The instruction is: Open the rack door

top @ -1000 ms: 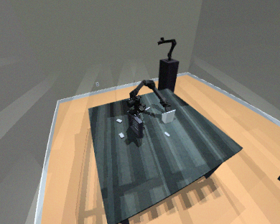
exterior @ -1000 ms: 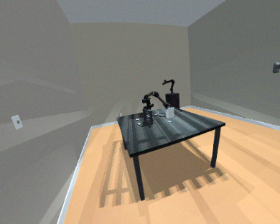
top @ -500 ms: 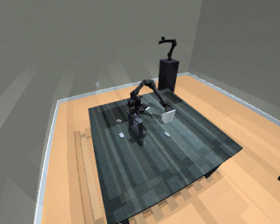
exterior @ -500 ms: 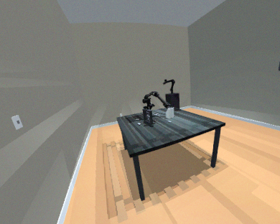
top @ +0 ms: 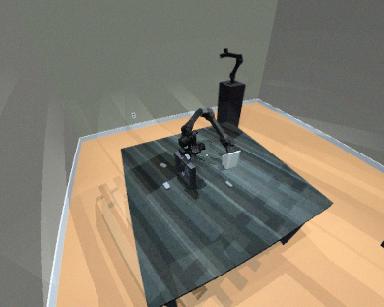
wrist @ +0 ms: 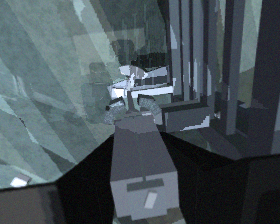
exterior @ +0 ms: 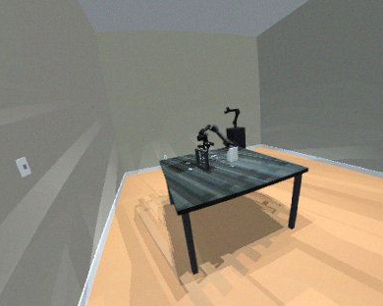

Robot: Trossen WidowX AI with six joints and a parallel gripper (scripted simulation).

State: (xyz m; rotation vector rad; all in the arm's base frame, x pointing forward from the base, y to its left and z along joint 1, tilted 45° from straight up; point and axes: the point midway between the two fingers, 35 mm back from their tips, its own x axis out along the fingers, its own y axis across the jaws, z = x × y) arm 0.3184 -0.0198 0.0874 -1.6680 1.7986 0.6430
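The dark rack with its door [top: 186, 170] [exterior: 202, 160] stands upright on the table; in the wrist view its long bars [wrist: 232, 65] run along the right side. The door's grey handle [wrist: 144, 155] shows large and nearly end-on in the wrist view. My gripper [wrist: 136, 140] is shut on the handle, with one dark finger on each side of it. In the top and exterior views the arm arches over and comes down at the rack's top rear. The handle is too small there to tell its turn, and I cannot tell how far the door stands from the frame.
A white box [top: 230, 159] [exterior: 232, 154] stands beside the arm's base. Small pale pieces lie on the table [top: 243, 226] [exterior: 233, 186], two left of the rack [top: 166, 185] and one to its right [top: 228, 184]. Another arm stands on a black pedestal [top: 230, 100] [exterior: 236, 136] behind the table.
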